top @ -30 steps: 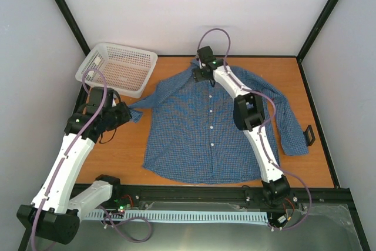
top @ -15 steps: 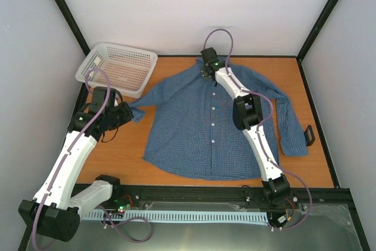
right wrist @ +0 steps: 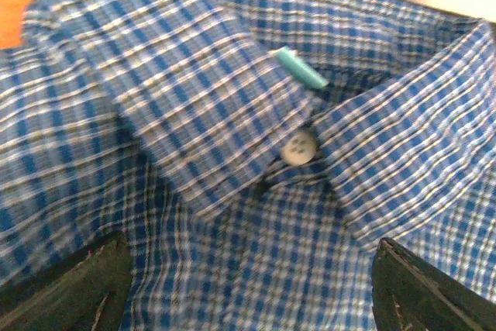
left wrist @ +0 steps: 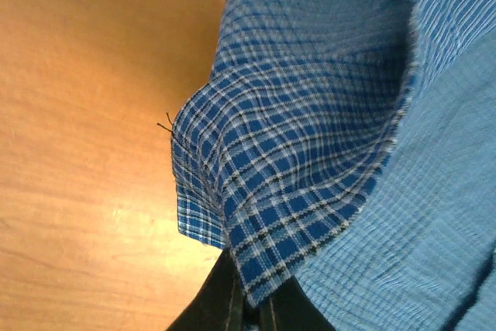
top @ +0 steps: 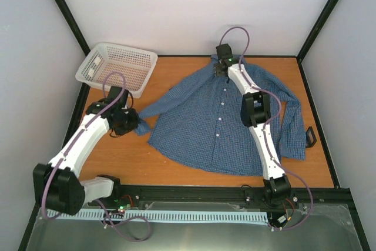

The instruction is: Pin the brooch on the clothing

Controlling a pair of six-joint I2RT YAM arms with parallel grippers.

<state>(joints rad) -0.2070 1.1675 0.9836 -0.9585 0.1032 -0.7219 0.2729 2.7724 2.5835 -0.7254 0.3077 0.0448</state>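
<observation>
The blue checked shirt (top: 205, 121) lies spread on the wooden table, skewed, with its collar at the back. My left gripper (top: 136, 124) is shut on the cuff of the shirt's left sleeve; the left wrist view shows the cuff fabric (left wrist: 310, 153) pinched between the dark fingers (left wrist: 252, 308). My right gripper (top: 220, 70) is over the collar. In the right wrist view its fingers (right wrist: 77, 284) stand wide apart on either side of the collar and top button (right wrist: 299, 147), open with nothing gripped. The brooch is not in view.
A white mesh basket (top: 117, 67) stands at the back left, partly off the table. A small black box (top: 309, 136) sits at the table's right edge beside the right sleeve. Bare wood (top: 123, 157) shows in front of the left sleeve.
The shirt has slid to the right and turned. My left gripper moved down with the cuff. My right gripper moved right along the back edge with the collar.
</observation>
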